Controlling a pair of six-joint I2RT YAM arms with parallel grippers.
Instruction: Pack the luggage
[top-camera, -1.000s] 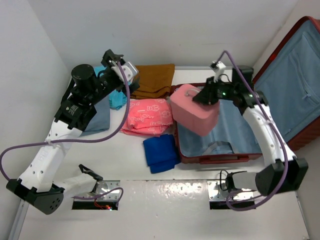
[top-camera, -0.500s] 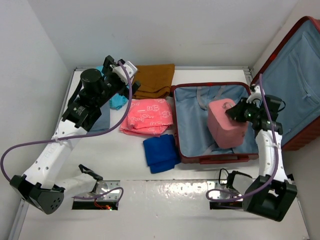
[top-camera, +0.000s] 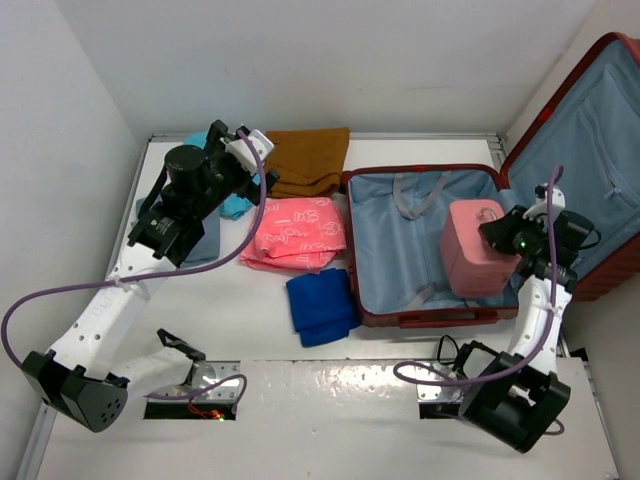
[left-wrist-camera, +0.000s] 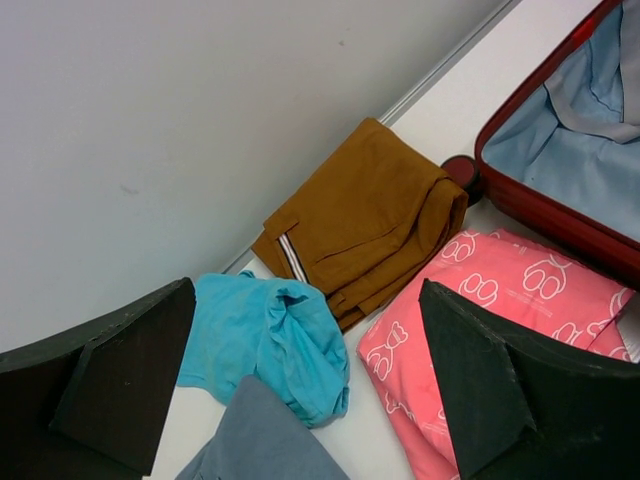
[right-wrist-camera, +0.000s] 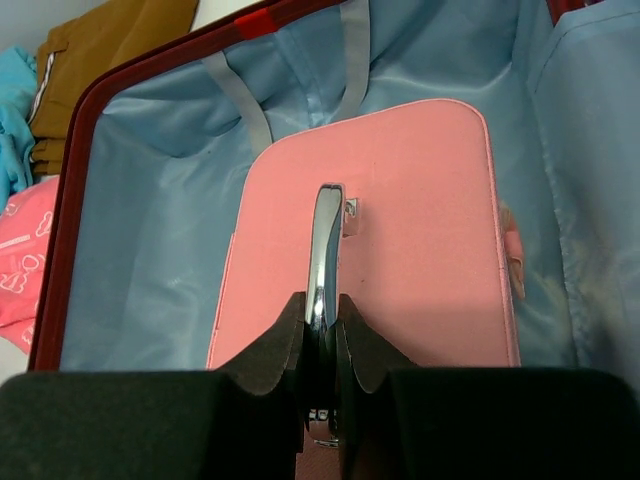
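The case (right-wrist-camera: 400, 240) is in the luggage (right-wrist-camera: 130, 250), directly under the right gripper (right-wrist-camera: 320, 335), which clamps its handle (right-wrist-camera: 326, 240). Under the left gripper (left-wrist-camera: 310, 400) lies a shirt (left-wrist-camera: 270, 340). Trousers (left-wrist-camera: 360, 220) lie beyond it, and a folded garment (left-wrist-camera: 490, 300) lies to its right, beside the luggage.

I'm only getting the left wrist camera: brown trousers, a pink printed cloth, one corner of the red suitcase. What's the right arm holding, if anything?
Observer: The right gripper is shut on the metal handle of a small pink case.
Operator: Where's that case?
Observer: Inside the open luggage, toward the right side of its base; I can't tell whether it rests on the lining.
Operator: Any clothes I'm missing?
Observer: A folded dark blue cloth lies on the table by the luggage's near left corner.
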